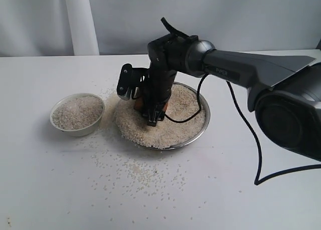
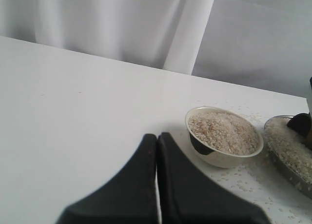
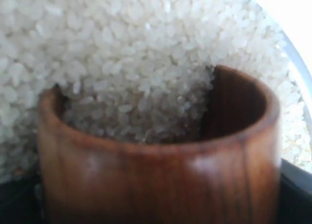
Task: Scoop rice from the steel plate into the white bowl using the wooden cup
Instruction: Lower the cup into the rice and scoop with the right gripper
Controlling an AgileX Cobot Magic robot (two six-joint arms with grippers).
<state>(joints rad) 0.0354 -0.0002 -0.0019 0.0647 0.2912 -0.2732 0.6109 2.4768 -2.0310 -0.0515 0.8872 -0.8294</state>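
Your right gripper is clasping the wooden cup, fingers spread wide around its body and its mouth sunk into the rice on the left part of the steel plate. The cup is looking partly filled, so be rolling its mouth upward before lifting, or grains will be spilling. The white bowl, just left of the plate, is sitting nearly full, so be pouring slowly over its middle. Your left gripper is lying closed and empty.
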